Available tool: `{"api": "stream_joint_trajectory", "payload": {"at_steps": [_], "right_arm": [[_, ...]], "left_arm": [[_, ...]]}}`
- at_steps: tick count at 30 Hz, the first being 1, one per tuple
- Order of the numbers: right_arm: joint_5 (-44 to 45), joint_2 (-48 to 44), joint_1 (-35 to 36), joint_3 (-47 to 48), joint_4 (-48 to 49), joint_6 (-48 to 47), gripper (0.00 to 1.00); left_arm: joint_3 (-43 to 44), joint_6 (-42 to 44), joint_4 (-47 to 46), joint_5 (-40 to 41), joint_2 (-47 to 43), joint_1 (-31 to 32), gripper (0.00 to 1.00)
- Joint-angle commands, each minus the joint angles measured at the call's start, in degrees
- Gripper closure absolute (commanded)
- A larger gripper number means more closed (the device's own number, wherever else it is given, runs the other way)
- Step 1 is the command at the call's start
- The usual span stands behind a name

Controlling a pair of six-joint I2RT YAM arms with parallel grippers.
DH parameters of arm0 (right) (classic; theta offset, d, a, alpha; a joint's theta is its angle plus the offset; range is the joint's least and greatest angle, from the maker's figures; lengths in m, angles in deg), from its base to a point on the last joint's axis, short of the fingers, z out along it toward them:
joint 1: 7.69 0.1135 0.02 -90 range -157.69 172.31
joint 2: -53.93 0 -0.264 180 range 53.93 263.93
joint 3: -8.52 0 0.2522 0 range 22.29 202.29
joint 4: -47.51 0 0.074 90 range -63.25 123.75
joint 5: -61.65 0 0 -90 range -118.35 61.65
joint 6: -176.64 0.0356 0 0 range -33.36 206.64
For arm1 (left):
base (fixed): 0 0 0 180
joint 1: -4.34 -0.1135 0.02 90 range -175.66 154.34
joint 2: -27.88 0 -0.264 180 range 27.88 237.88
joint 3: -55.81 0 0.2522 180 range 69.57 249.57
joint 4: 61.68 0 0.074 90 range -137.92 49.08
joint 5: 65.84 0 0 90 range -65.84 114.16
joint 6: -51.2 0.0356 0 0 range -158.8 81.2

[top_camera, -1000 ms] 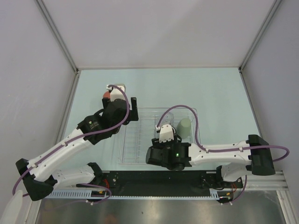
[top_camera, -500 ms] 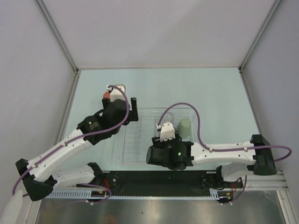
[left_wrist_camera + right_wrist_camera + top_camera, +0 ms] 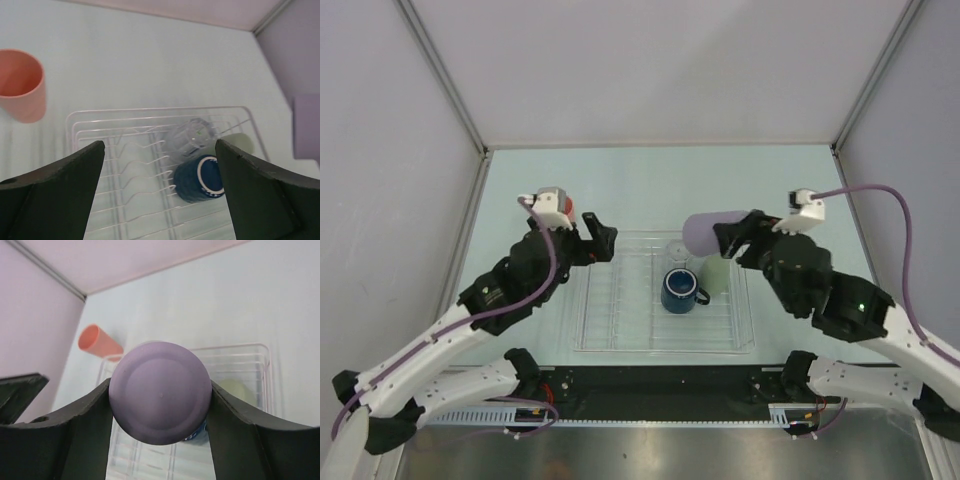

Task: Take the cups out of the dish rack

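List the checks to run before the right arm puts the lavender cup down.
1. Grip on the lavender cup: ok, the right pincer is shut on its sides.
2. Cup clear of the dish rack: ok, held above it, lying sideways.
3. Left pincer free: ok, open and empty.
4. Salmon-pink cup out of the way: ok, upright on the table by the rack's far left corner.
5. Rack unloaded: not ok; the dark blue mug, clear cup and pale green cup sit inside.
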Motion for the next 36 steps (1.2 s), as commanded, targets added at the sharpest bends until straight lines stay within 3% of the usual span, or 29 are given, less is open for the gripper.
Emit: {"api": "stream_joint_trajectory", "payload": {"at_steps": [1, 4, 7, 10, 16, 28, 34, 36], "right_arm": [[-20.1, -6.2, -11.6, -8.1, 20.0, -4.3, 1.0], [-39.0, -6.6, -21.8, -12.2, 27.5, 0.3, 1.0], [-50.9, -6.4, -28.2, -18.1, 41.9, 6.1, 1.0], [-57.9, -4.7, -31.8, -21.9, 49.4, 9.6, 1.0], [-64.4, -3.0, -34.1, -25.7, 60.2, 14.5, 1.0], [-68.7, 0.4, -34.8, -27.3, 67.0, 17.4, 1.0], [-72.7, 4.5, -34.8, -29.7, 76.3, 22.1, 1.0], [-73.2, 5.5, -34.8, -30.1, 78.5, 23.1, 1.0]], "left_arm": [[-6.7, -1.1, -19.2, -9.0, -7.5, 0.2, 0.03], [-9.7, -1.3, -27.5, -14.7, -8.9, 0.2, 0.03], [-10.8, -1.8, -34.5, -21.3, -7.7, 0.2, 0.02], [-11.4, -2.7, -39.0, -26.4, -6.3, 0.2, 0.02], [-12.4, -2.9, -43.8, -29.1, -4.4, 0.1, 0.03], [-13.8, -4.9, -49.1, -33.4, 0.5, 0.0, 0.04], [-15.0, -7.7, -54.7, -40.0, 3.3, 0.0, 0.11], [-15.5, -8.5, -56.2, -41.0, 3.5, 0.0, 0.17]]}}
